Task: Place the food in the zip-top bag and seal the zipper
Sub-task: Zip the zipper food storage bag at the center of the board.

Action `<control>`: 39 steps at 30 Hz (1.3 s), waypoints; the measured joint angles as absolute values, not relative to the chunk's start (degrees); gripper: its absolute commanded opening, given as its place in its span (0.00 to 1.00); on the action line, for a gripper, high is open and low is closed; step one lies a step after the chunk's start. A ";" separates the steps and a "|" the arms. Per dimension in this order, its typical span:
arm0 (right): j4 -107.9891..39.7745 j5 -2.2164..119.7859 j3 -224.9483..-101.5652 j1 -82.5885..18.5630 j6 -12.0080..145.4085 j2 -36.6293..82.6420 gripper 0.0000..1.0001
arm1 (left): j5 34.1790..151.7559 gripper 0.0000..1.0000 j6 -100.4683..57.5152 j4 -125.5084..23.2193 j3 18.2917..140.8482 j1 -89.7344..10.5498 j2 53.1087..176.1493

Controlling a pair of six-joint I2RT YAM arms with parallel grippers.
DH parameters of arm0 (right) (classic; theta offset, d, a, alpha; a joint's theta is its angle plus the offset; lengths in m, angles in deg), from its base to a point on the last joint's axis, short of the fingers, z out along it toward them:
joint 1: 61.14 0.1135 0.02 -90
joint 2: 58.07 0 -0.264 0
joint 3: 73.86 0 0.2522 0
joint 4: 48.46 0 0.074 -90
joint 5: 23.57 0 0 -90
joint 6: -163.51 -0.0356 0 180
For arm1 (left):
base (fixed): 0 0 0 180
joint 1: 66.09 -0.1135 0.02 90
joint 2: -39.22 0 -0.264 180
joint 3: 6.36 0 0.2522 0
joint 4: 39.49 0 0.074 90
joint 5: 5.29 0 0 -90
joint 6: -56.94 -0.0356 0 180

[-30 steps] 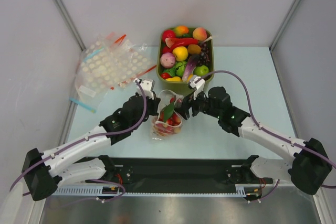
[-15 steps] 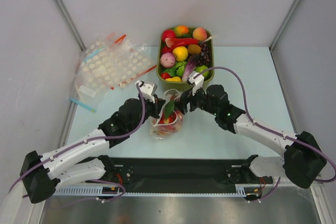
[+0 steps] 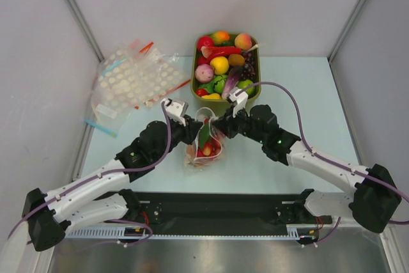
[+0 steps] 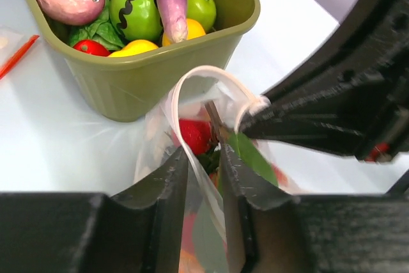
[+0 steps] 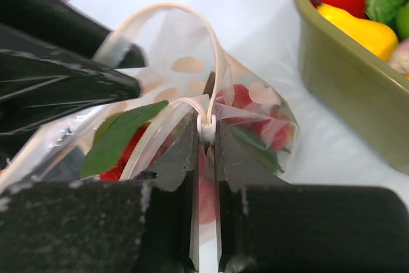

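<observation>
White zipper (image 5: pixel 206 127) pinched in right claw (image 5: pixel 206 151).

You're looking at a lab-style robot test cell: plain grey partition walls (image 3: pixel 160 4) with metal corner posts enclose a pale table (image 3: pixel 300 87), and toy produce fills an olive bin (image 3: pixel 252 97).

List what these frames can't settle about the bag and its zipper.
- Zipper seal: part of the strip still loops open in both wrist views; the far end is behind the left gripper.
- Zip-top bag contents: red pieces and green leaves show; other items are hidden by crinkled plastic and the fingers, and too small in the top view.
- Bag bottom: cut off by the lower edge in the left wrist view, partly hidden by the right gripper in the right one.
</observation>
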State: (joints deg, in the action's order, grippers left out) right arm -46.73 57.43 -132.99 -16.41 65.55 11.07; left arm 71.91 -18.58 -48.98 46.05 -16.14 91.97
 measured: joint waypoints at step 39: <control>-5.10 59.79 -150.93 -8.61 69.13 3.86 0.00 | 75.95 1.00 -30.55 -52.63 48.24 -7.79 84.67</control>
